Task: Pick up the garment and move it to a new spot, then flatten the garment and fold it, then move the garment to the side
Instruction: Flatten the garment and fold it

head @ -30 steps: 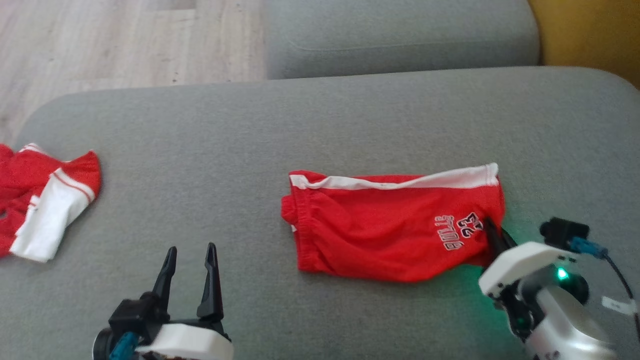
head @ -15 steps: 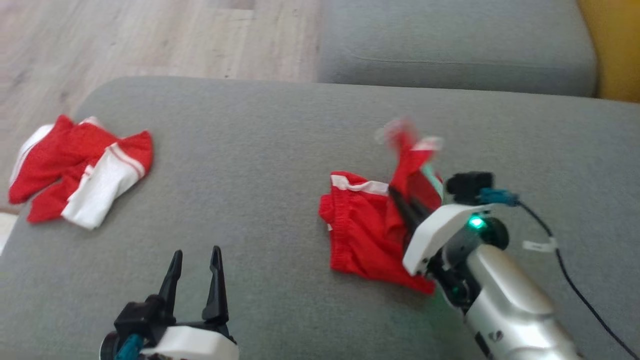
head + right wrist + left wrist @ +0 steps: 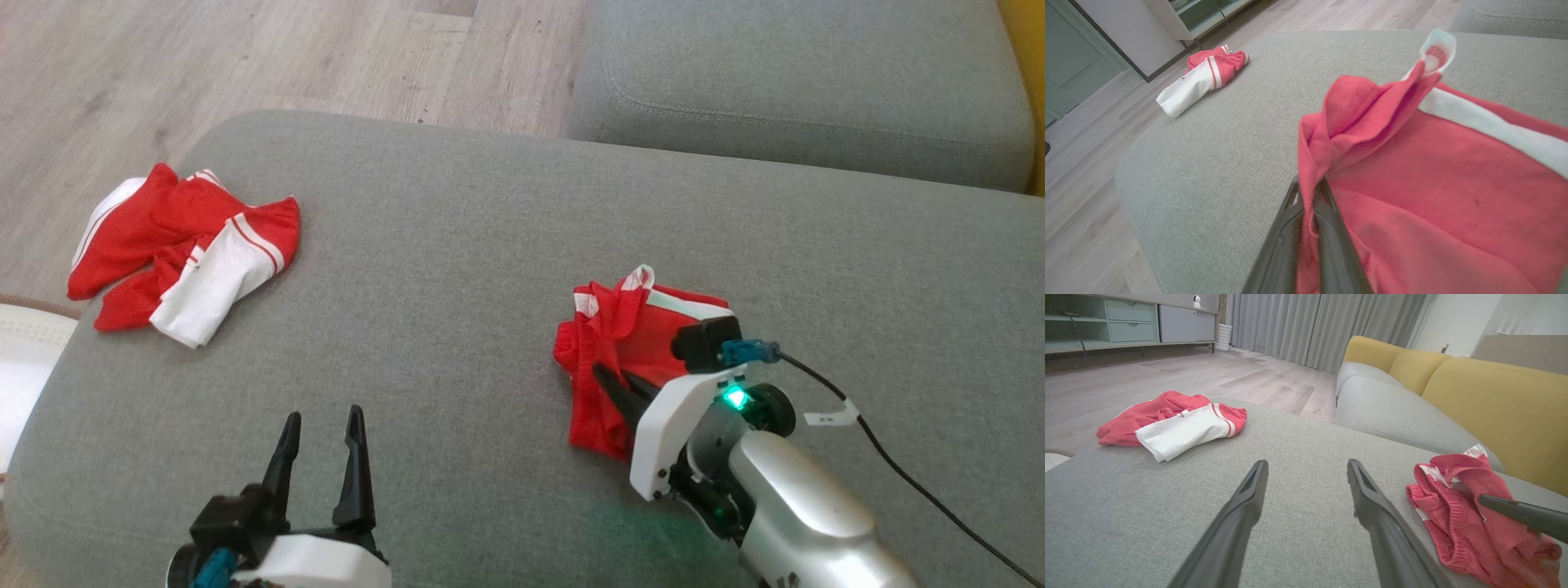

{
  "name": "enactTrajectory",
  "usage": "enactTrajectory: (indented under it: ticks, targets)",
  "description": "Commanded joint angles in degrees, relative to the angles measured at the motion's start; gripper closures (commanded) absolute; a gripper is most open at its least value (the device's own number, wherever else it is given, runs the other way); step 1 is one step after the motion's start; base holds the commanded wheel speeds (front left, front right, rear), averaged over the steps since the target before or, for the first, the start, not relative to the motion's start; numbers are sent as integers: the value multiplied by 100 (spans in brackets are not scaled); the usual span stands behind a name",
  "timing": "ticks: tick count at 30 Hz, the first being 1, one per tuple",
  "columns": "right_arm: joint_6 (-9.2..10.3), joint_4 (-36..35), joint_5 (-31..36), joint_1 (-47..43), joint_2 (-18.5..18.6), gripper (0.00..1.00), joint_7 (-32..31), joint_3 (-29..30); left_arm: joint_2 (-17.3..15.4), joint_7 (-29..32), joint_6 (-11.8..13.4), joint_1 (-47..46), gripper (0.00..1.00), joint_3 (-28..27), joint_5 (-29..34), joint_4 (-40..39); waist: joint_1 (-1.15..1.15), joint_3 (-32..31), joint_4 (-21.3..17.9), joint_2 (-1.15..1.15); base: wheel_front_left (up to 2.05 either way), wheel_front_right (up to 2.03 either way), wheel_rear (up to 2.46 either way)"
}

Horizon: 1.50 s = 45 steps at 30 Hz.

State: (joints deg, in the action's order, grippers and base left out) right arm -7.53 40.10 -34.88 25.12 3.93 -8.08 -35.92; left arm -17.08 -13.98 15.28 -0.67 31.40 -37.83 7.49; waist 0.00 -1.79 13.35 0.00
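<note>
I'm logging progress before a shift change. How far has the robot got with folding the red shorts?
Done: the red shorts lie on the grey cushion, one end doubled over the rest, though bunched. In hand: the right gripper is shut on a pinch of fabric, mid-fold. Left: release, tidy the fold, move the shorts aside. The left gripper hangs open, idle.

Occlusions and cut-offs
Head view: wrist housing (image 3: 678, 416) covers part of red shorts (image 3: 620, 327). Right wrist view: right fingers (image 3: 1333, 241) tips sunk in cloth; shorts run off right and bottom edges.
</note>
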Motion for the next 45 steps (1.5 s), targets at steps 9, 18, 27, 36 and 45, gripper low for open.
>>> enactTrajectory:
  ticks: [9, 18, 27, 36, 45]
  targets:
    - [4, -576, 111, 8, -104, 0, 236, -532, 4, -83, -33, -109, 0, -205, 4, -96, 0, -88, -142, 0, 0, 0, 0]
    - [4, -951, 541, -291, 37, 0, 530, 89, -5, -84, -14, -78, 0, -173, 9, -119, 0, -139, -303, 0, 0, 0, 0]
    - [4, -1412, 1524, -834, 75, 0, 1229, 1747, -20, -89, -15, -161, 0, -219, 65, -183, 0, -198, -462, 0, 0, 0, 0]
    - [4, -2243, 2598, -1806, -84, 0, 1657, 2931, -36, -96, -23, -116, 0, -316, 126, -141, 0, -326, -676, 0, 0, 0, 0]
    - [4, -2724, 2415, -2696, -103, 0, 1828, 3017, -78, -100, -9, 294, 0, -419, 156, 1, 0, -414, -900, 0, 0, 0, 0]
